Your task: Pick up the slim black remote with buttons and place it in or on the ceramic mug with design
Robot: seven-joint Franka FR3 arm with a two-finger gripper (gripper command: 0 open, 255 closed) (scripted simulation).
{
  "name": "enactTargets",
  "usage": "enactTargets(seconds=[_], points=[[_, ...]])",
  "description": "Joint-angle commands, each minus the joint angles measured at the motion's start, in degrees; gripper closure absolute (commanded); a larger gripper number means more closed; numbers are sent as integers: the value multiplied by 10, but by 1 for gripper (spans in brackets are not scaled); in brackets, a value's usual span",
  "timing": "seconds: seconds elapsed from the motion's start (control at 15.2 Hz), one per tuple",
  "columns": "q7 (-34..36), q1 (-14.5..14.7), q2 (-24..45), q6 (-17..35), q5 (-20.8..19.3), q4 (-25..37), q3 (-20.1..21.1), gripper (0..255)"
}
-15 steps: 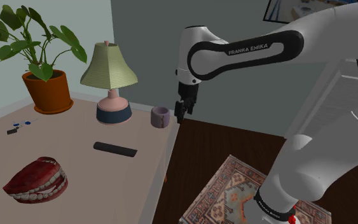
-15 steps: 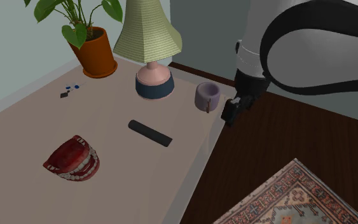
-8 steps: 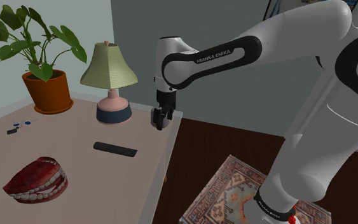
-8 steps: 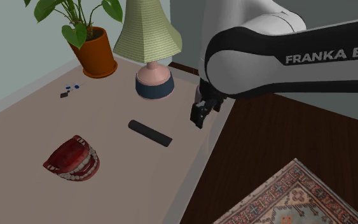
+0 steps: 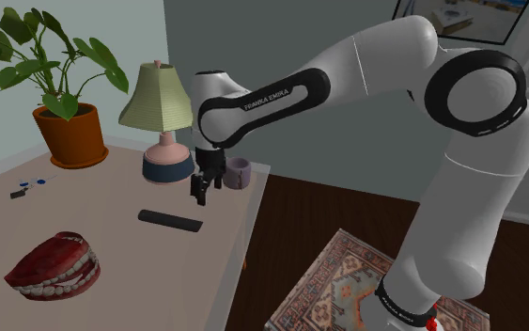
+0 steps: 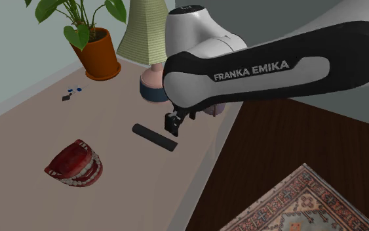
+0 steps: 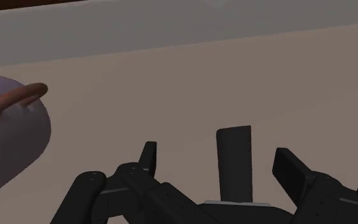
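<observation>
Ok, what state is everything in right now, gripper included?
Remote: lying flat on the table, not gripped.
Gripper: open, holding nothing, above the remote's end.
Mug: upright near the table edge.
Lamp: upright.
Teeth model: mouth open.

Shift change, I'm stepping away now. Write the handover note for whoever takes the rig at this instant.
Gripper: open and empty, hovering above the table over the remote's end nearest the mug.
Remote: black, lying flat on the table. In the wrist view its end shows between the jaws, not clasped.
Mug: pale lavender, upright near the table's edge, beside the lamp.
Done: approach only.
Left: descend, grasp the remote, lift it, carry it to the mug, release it there.
</observation>
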Motion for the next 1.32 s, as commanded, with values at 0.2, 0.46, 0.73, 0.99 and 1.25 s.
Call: enactTargets(seconds=[0.2, 0.46, 0.73, 0.99, 1.25], points=[[3, 21, 106, 9, -12, 100, 12, 0], [5, 35, 168, 12, -21, 160, 17, 0], [6, 37, 182, 38, -23, 148, 16, 0], [7, 39, 191, 54, -25, 142, 16, 0], [7, 39, 191, 54, -25, 142, 16, 0]])
